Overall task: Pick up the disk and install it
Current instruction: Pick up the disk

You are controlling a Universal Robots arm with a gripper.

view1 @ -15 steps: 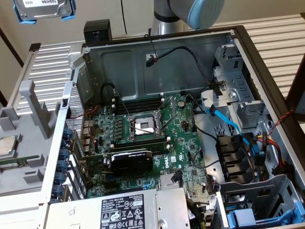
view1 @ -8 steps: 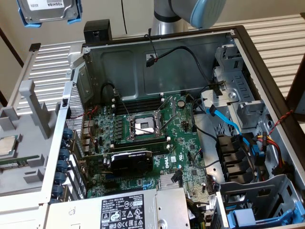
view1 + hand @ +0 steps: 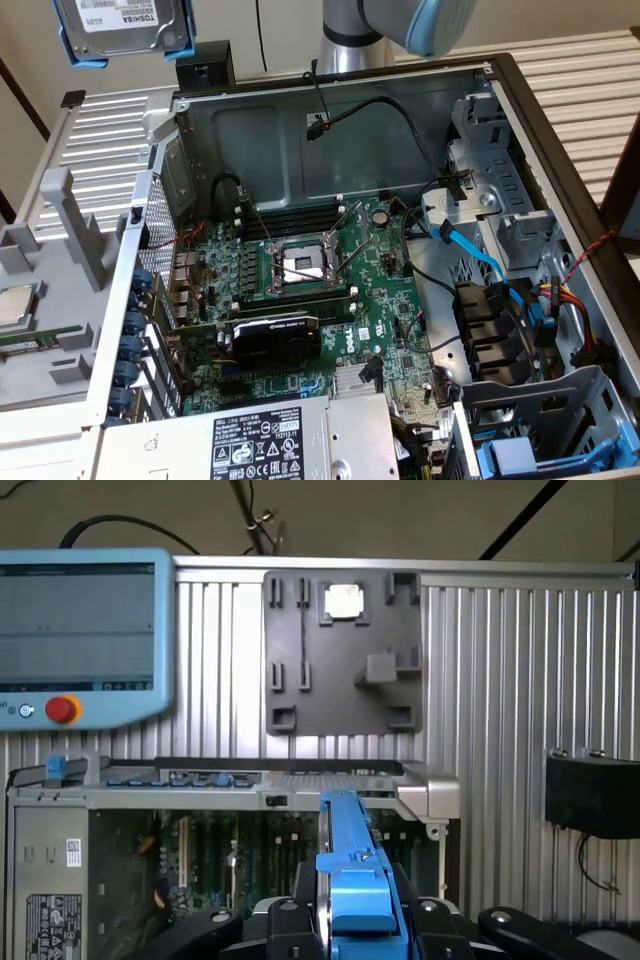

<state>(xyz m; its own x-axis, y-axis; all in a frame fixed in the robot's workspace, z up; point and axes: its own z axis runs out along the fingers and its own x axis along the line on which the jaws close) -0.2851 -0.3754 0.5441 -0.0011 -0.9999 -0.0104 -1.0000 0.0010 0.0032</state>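
Observation:
The disk [image 3: 125, 25] hangs in the air at the upper edge of the exterior view's left, above the back left corner of the open computer case [image 3: 330, 120]. Its silver body, white label and blue rails show. In the wrist view I see the disk [image 3: 352, 860] edge-on as a blue rail. It stands between the black fingers [image 3: 288, 927] of my gripper [image 3: 360, 925], which is shut on it. The case lies below and ahead of it.
Inside the case lie the motherboard [image 3: 300, 290] with its open processor socket [image 3: 303, 264], cables and drive bays [image 3: 520, 260] on the exterior view's right. A power-supply box [image 3: 270, 440] sits at the front. A grey tray [image 3: 40, 300] holds a processor chip [image 3: 15, 305]. A teach pendant [image 3: 80, 640] hangs nearby.

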